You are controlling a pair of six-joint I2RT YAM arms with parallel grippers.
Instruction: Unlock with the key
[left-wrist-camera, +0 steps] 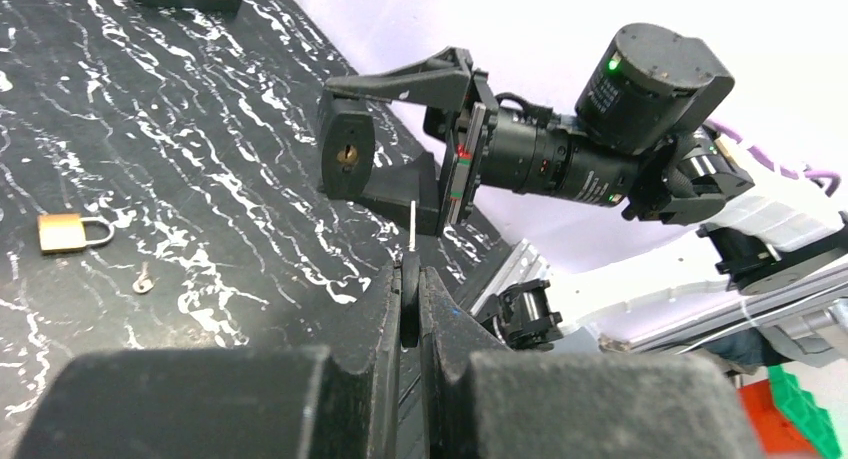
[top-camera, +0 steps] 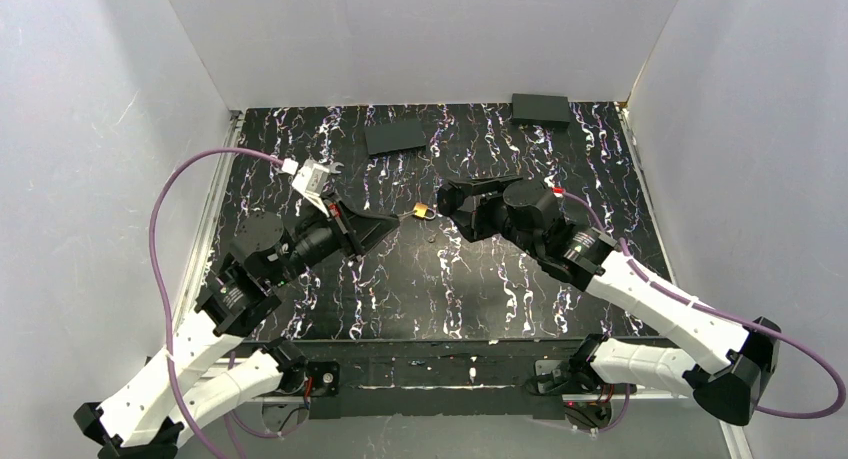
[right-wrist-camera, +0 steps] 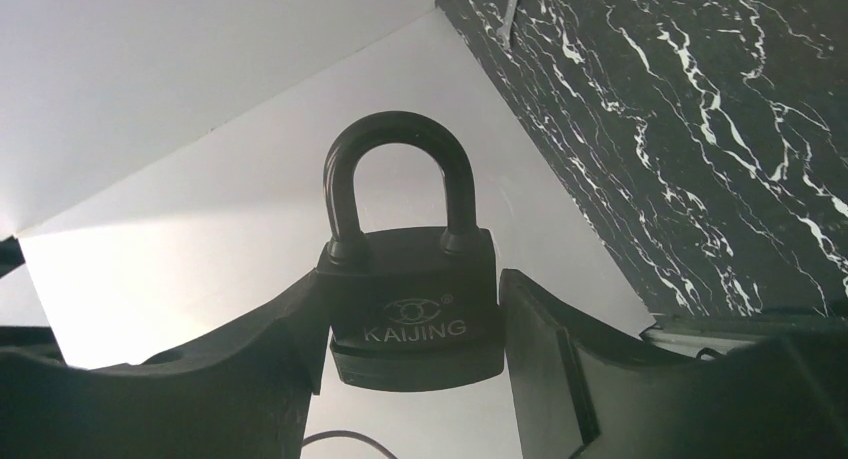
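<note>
Key (left-wrist-camera: pixel 412 234) — black head pinched in left end effector (left-wrist-camera: pixel 409 273), silvery blade upright.

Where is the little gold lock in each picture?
Top: the gold lock is near the middle of the table.
Left wrist: at the far left, lying on the table.
Right wrist: not in it.
Shared landmark: the black marbled table, seen in all three.

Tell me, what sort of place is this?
Probably a robotics lab test booth: plain white panels wall in a black marbled table, two robot arms are bolted at its edge, and a black padlock and brass padlock look like practice props.
</note>
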